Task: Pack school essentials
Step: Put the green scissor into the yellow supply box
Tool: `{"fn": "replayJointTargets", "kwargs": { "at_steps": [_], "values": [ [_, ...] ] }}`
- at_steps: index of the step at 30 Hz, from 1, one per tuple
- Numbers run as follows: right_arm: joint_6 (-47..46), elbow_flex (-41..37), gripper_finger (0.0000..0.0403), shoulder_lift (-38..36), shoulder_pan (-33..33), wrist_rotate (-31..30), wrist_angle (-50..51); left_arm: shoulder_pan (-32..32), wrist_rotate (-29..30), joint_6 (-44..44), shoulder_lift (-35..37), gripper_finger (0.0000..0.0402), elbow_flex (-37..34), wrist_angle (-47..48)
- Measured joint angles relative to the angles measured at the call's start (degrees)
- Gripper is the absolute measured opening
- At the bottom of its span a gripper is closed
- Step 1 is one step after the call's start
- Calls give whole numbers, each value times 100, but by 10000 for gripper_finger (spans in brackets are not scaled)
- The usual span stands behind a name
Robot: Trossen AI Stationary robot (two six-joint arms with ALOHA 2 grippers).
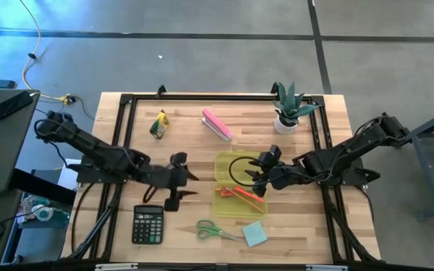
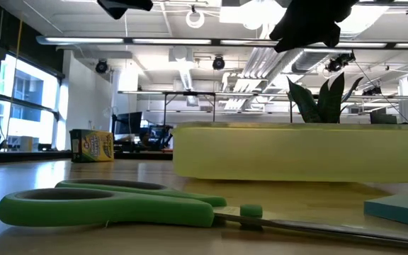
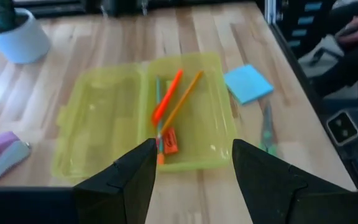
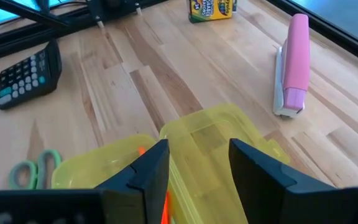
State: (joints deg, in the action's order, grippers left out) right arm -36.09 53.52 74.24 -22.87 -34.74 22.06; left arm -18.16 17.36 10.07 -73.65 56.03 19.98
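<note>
An open yellow-green translucent case (image 1: 236, 184) lies mid-table. Its near half holds orange-red pens (image 3: 166, 102), a thin pencil (image 3: 184, 101) and a tiny orange piece (image 3: 169, 142). Green-handled scissors (image 1: 217, 231) and a light blue note pad (image 1: 254, 234) lie flat on the wood near the front edge. My left gripper (image 1: 184, 181) hovers open to the left of the case, its fingers (image 3: 129, 180) pointing at it. My right gripper (image 1: 259, 173) hangs open above the case's right edge (image 4: 229, 134), with nothing between its fingers.
A black calculator (image 1: 148, 224) sits at the front left. A pink stapler (image 1: 217, 125) and a crayon box (image 1: 159, 124) lie farther back, with a potted plant (image 1: 288, 111) at the back right. Bare wood shows left of the case.
</note>
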Motion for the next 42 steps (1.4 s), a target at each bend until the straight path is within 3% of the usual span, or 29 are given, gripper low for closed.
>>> {"fn": "replayJointTargets", "kwargs": {
  "at_steps": [6,18,42],
  "values": [
    [-5,2,158,0,-2,0,-2,-381,170,58,-798,200,382,379],
    [-3,0,158,0,-2,0,94,-727,-201,-271,-2285,200,761,191],
    [-9,0,157,2,-3,3,128,-534,-538,109,-3356,200,798,-189]
  ]
}}
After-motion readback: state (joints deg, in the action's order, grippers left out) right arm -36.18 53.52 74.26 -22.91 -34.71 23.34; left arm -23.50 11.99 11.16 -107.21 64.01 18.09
